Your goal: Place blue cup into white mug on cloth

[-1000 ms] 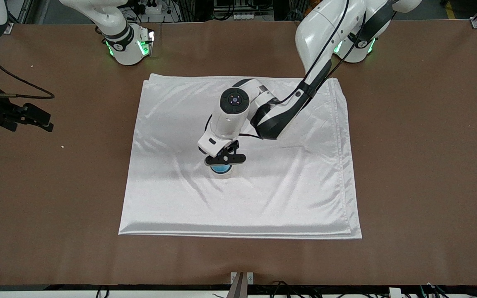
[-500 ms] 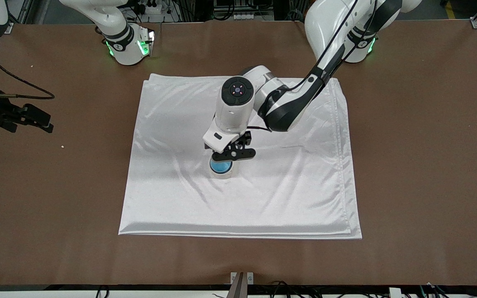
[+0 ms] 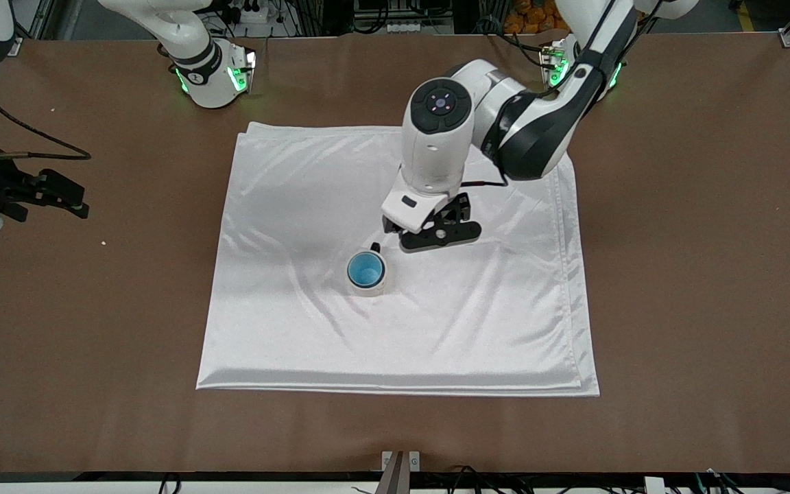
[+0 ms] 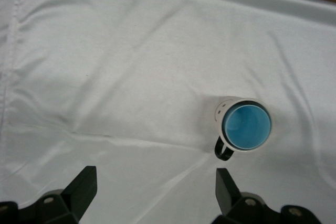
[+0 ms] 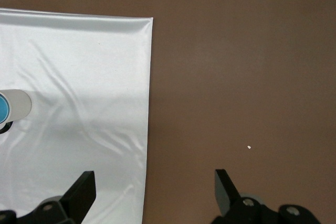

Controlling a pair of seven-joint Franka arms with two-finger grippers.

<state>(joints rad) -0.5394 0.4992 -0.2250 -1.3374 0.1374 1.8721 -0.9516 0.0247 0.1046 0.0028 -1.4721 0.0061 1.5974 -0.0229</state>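
Observation:
The blue cup (image 3: 365, 268) sits upright inside the white mug (image 3: 372, 289), near the middle of the cloth (image 3: 285, 206). The mug's black handle (image 3: 375, 246) points toward the robots' bases. My left gripper (image 3: 439, 237) is open and empty, raised over the cloth, apart from the mug and toward the left arm's end. In the left wrist view the cup (image 4: 246, 127) fills the mug (image 4: 224, 108) ahead of the open gripper (image 4: 155, 182). My right gripper (image 3: 66, 199) waits open over bare table at the right arm's end. The right wrist view (image 5: 155, 184) shows the cloth's edge (image 5: 79, 77) and mug (image 5: 18, 104).
The brown table (image 3: 676, 240) surrounds the cloth on all sides. A small white crumb (image 3: 103, 242) lies on the table near my right gripper, also in the right wrist view (image 5: 249, 147). The arm bases stand along the table's edge farthest from the front camera.
My left gripper has lifted off the cup and mug and moved toward the left arm's base. The blue cup stays in the mug. The right arm has not moved.

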